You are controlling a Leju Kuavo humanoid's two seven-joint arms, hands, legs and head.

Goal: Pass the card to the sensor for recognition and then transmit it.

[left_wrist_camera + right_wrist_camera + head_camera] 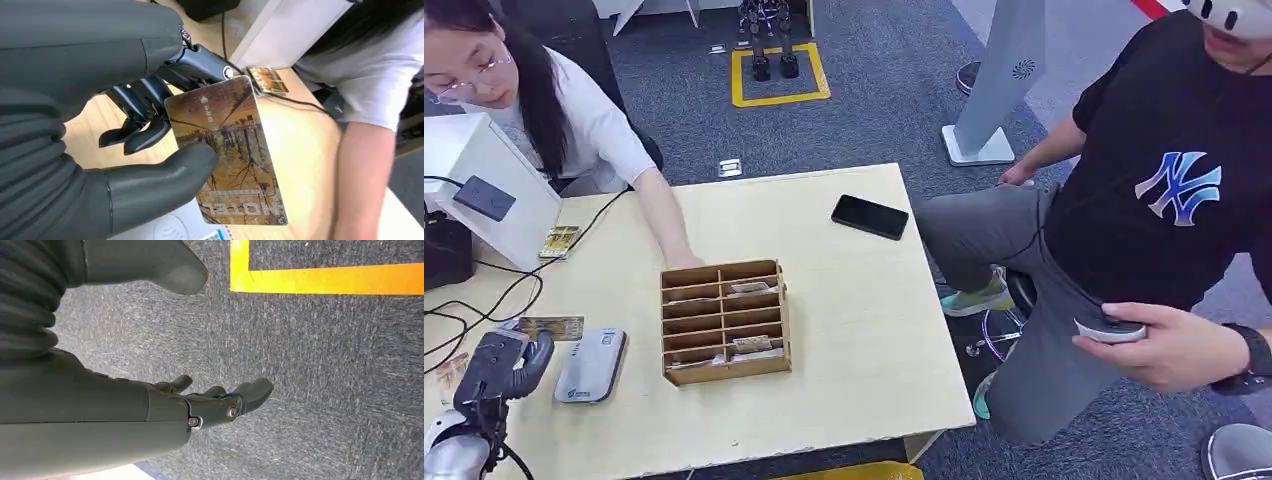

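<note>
My left hand [499,365] hovers over the table's near left corner and pinches a brown hotel card [551,327] between thumb and fingers. In the left wrist view the card [230,150] stands out past the thumb [165,175], its printed face showing. A flat grey-white card reader [591,365] lies on the table just right of that hand. A white angled stand with a black pad [484,197] sits at the far left. My right hand [215,402] hangs over dark carpet, fingers apart and holding nothing.
A wooden slotted rack [724,322] with a few cards stands mid-table, a seated person's hand [682,258] resting at its back. Another card [560,240] lies by the stand. Cables [484,300] run along the left. A black phone [870,216] lies far right. Another person [1164,200] sits right.
</note>
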